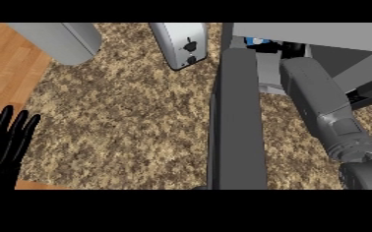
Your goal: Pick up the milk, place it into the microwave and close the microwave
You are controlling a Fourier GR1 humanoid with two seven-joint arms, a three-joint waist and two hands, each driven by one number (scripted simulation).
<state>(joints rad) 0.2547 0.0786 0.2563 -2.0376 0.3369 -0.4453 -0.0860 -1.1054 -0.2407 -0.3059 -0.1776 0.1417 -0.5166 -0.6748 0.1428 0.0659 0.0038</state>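
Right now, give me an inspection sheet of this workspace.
Surface: speckled brown counter, wood floor at left.
Job's things: microwave open, its door swung toward the camera; milk only a blue and white sliver inside.
Clutter: toaster; grey appliance at top left.
Hands: left hand open, resting at the left edge; right hand hidden, forearm reaching into the microwave.
Cables: nothing seen.
Surroundings: nothing seen.

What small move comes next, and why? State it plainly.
Probably grasp the milk in the microwave with the right hand. It reaches past the open door into the cavity, where a blue-and-white carton, likely the milk, shows at its far end.
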